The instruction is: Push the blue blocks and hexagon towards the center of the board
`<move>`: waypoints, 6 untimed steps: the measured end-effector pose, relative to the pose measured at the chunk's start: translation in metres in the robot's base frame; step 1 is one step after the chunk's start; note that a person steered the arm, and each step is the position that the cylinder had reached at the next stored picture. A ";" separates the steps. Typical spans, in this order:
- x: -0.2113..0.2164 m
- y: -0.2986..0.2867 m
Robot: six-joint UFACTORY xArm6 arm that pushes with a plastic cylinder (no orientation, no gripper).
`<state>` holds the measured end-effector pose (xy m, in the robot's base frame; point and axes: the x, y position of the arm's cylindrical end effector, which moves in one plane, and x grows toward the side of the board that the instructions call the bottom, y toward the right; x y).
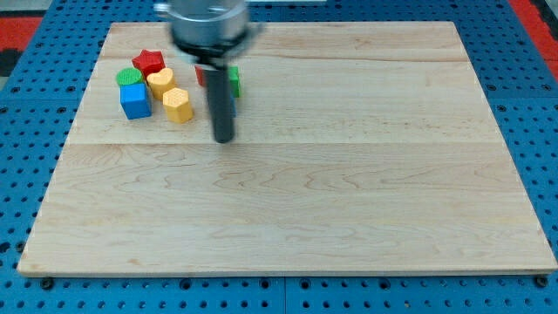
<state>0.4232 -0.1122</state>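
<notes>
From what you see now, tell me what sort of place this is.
Probably a robotics lab bench: a wooden board on a blue pegboard, small coloured blocks like the blue block, and my tip in motion right of them.

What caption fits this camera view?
My tip is in motion right of a cluster: blue cube, yellow hexagon, yellow heart, red star, green block.

We count one blue cube (135, 101), one red star (148, 62), one green round block (130, 78), one yellow heart-shaped block (160, 82) and one yellow hexagon (177, 105), clustered at the upper left. Behind our rod sit one red block, one green block and one blue block, shapes hidden. One wooden board (349, 192) holds all eight.
</notes>
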 end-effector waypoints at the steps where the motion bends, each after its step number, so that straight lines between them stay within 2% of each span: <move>1: -0.011 -0.070; 2: 0.006 -0.100; 3: -0.025 -0.175; 4: -0.054 -0.152; 6: -0.055 0.013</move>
